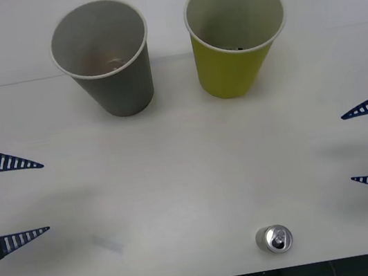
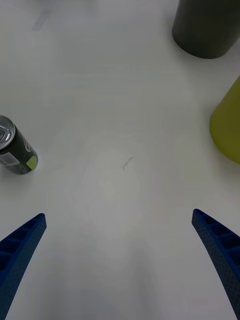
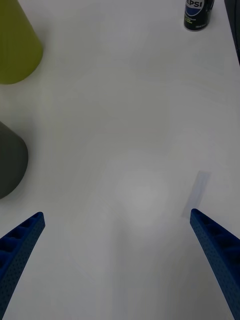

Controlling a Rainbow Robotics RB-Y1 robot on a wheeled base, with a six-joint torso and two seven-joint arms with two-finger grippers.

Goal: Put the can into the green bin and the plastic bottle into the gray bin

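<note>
The can [image 1: 274, 239] is small and silver and stands upright near the table's front edge, right of centre; its dark label side shows in the right wrist view [image 2: 15, 147] and the left wrist view [image 3: 196, 15]. The gray bin [image 1: 119, 85] stands upright at the back left, with the green bin [image 1: 229, 68] beside it on the right and a gap between them. My left gripper [image 1: 45, 197] hangs open at the left edge, far from the can. My right gripper [image 1: 348, 148] hangs open at the right edge, above and to the right of the can. The plastic bottle is out of view.
The white table [image 1: 188, 165] has its front edge just below the can. A seam [image 1: 7, 84] runs across it behind the bins. A faint smudge [image 1: 106, 243] marks the surface near the left gripper.
</note>
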